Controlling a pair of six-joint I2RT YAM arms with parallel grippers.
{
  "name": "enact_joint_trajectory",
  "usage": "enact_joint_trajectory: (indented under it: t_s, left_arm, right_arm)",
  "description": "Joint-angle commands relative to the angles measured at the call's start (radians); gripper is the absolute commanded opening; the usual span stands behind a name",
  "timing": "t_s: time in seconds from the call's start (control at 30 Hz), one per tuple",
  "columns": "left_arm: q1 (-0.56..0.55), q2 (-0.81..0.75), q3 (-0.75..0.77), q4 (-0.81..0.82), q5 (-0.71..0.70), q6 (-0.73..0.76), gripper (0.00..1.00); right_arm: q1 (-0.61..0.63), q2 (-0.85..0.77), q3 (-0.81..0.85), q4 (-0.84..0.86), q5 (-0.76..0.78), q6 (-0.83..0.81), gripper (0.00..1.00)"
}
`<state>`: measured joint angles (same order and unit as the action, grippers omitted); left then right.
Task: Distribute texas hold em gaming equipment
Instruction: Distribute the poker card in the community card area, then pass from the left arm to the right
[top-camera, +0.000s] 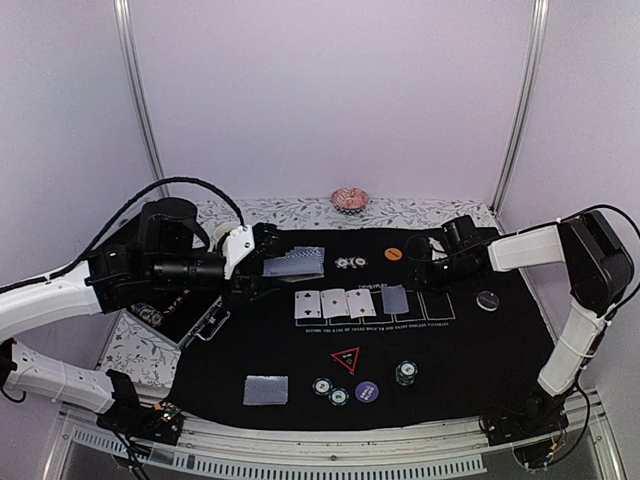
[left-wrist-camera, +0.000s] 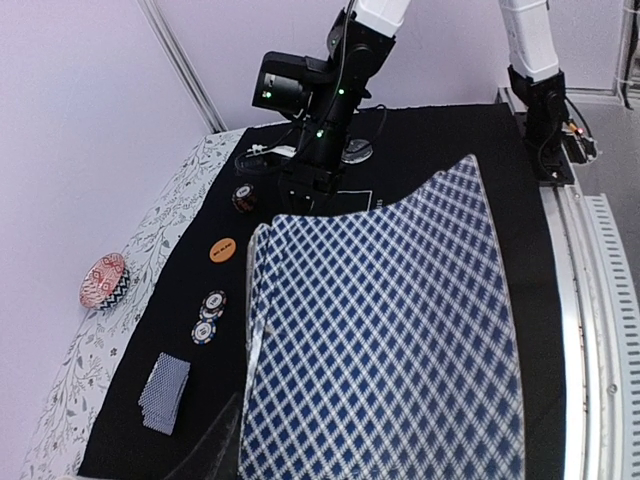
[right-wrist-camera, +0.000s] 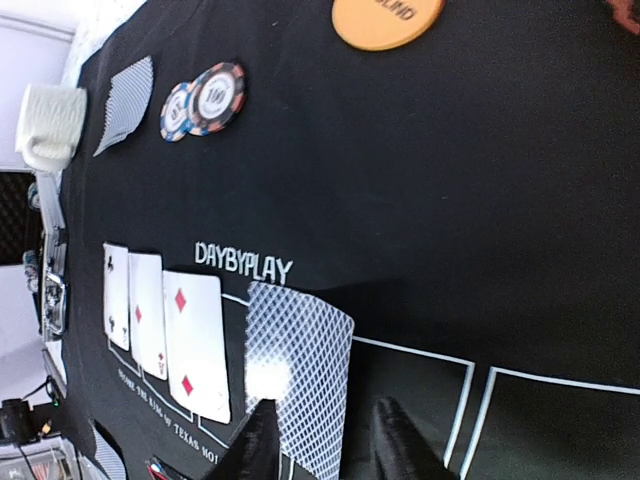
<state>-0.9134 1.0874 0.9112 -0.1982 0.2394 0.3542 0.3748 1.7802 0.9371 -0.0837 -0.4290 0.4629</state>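
My left gripper (top-camera: 272, 262) is shut on a fanned stack of blue-grey-backed playing cards (top-camera: 297, 263), held above the black mat; those cards (left-wrist-camera: 380, 340) fill the left wrist view and hide the fingers. Three face-up cards (top-camera: 333, 304) lie in a row, with one face-down card (top-camera: 396, 298) to their right. My right gripper (right-wrist-camera: 325, 445) stands open just over that face-down card (right-wrist-camera: 300, 380), its left fingertip (right-wrist-camera: 255, 440) above the card's edge. Also on the mat are the orange button (top-camera: 392, 254), chips (top-camera: 350, 262), the triangle (top-camera: 345, 360), the purple button (top-camera: 366, 391) and the black button (top-camera: 487, 299).
More chips (top-camera: 330, 391) and a chip stack (top-camera: 405, 373) sit near the front, beside a face-down pair of cards (top-camera: 265, 389). A pink ruffled dish (top-camera: 350, 199) stands behind the mat. A cream mug (right-wrist-camera: 50, 125) sits off the mat's left side.
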Motion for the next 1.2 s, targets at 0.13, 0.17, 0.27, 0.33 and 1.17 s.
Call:
enact_joint_trajectory:
  t_s: [0.13,0.17,0.27,0.33,1.17]
  left_arm:
    - [-0.001,-0.052,-0.059,0.016,0.034,0.065,0.37]
    - [-0.003,-0.056,-0.066,0.016,0.042,0.071,0.38]
    - [-0.010,-0.059,-0.081,0.018,0.055,0.091,0.37]
    - [-0.019,-0.055,-0.091,0.016,0.051,0.104,0.36]
    - [-0.082,-0.096,-0.174,0.114,-0.143,0.192,0.32]
  right_arm:
    - [0.046,-0.176,0.076,-0.184,0.219,-0.052,0.51]
    - [0.062,-0.200,0.086,-0.207,0.247,-0.059,0.55]
    - [0.134,-0.269,0.135,-0.273,0.316,-0.079,0.72]
    - [0.198,-0.318,0.166,-0.286,0.317,-0.093,0.96]
    - [0.595,-0.195,0.248,0.197,-0.154,0.312,0.99]
